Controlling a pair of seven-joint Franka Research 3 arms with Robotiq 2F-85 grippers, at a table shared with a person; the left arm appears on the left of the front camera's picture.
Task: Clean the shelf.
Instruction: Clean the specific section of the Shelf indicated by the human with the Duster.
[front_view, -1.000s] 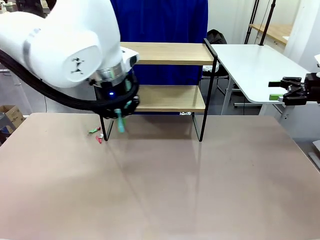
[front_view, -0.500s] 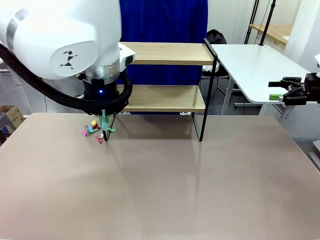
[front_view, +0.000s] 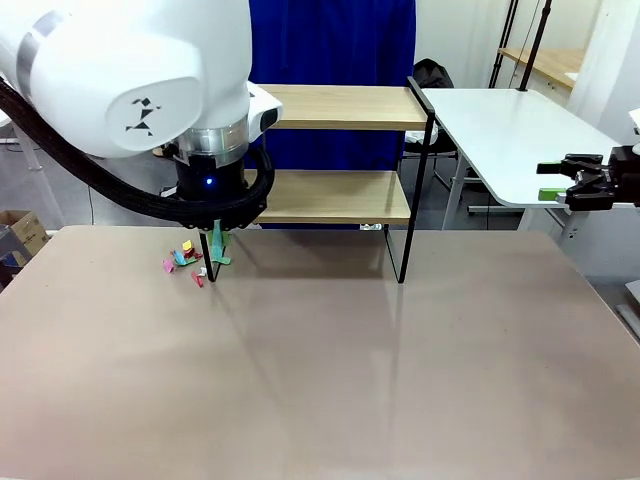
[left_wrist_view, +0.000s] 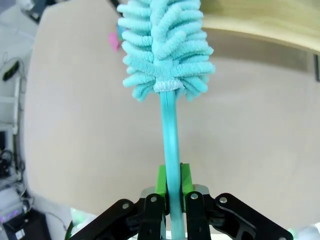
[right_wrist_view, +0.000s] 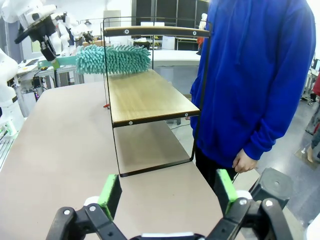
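Teal chenille fronds of the duster lay at the left end of the shelf, which stood at the far side of the beige surface. The left end effector was pinching the duster's thin handle; the right end effector waited spread wide, well apart. Coloured scraps lay near the shelf's left leg. A slim handle might twist in the pads, and a hard sweep could shove the light rack or scatter scraps.

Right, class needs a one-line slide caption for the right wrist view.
Open right gripper faces the two-tier shelf while the left gripper holds a teal duster at its lower board, a person standing behind.
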